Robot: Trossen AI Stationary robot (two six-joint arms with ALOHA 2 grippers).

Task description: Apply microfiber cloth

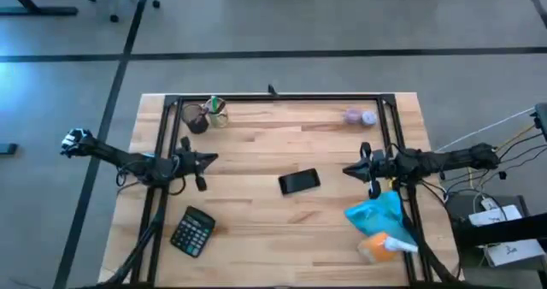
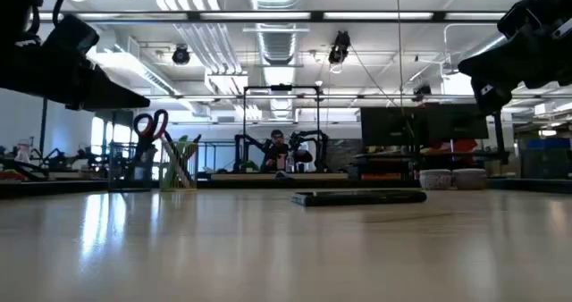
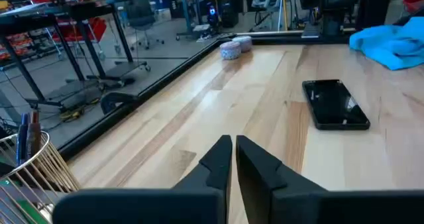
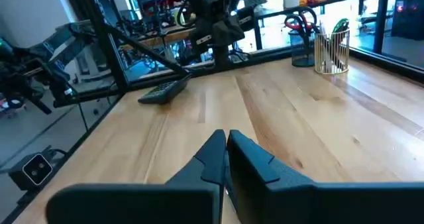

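The turquoise microfiber cloth lies crumpled on the table near its right edge, with an orange bottle at its near side; it also shows far off in the left wrist view. A black phone lies flat at the table's middle. My right gripper hangs shut above the table, just left of and beyond the cloth, touching nothing. My left gripper hangs shut over the table's left half, also touching nothing.
A black calculator lies at the near left. A dark cup and a wire pen holder stand at the far left, two small round objects at the far right. A black frame borders the work area.
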